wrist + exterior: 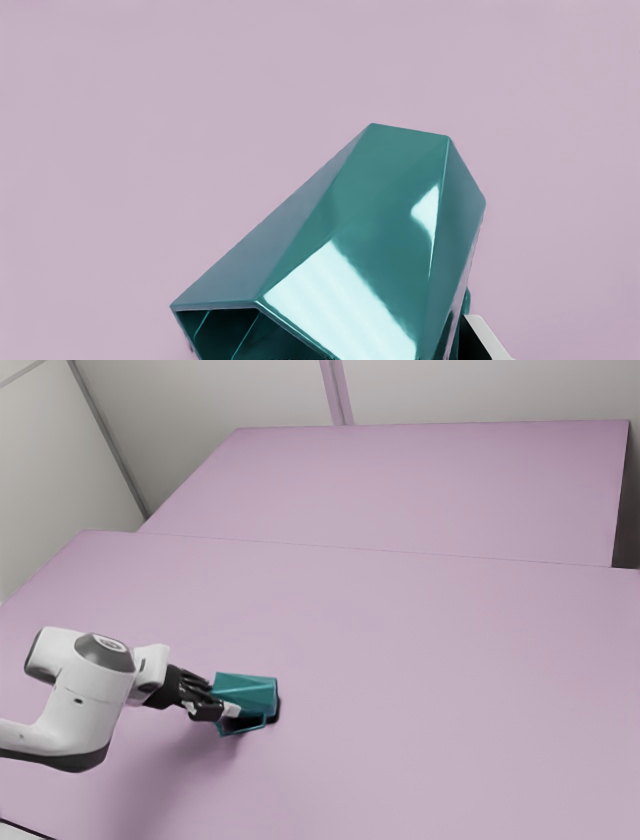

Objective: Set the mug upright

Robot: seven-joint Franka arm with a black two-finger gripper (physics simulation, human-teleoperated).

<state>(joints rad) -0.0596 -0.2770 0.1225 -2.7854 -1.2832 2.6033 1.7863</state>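
Observation:
The teal, faceted mug (247,694) lies on its side on the table, its mouth facing the gripper and its base toward the exterior view's right. Its handle (244,729) is on the side nearer the exterior camera. My gripper (218,698) is low at the mouth end, its fingers apart. In the wrist view the mug (380,215) shows its dark mouth and tapered body. One fingertip (482,337) is close beside the mug's handle side; the other is hidden there. Whether either touches the mug is unclear.
A pale purple table (430,680) extends around the mug. Behind it stands another purple surface (420,485), with grey walls beyond. The white arm comes in low from the exterior view's left.

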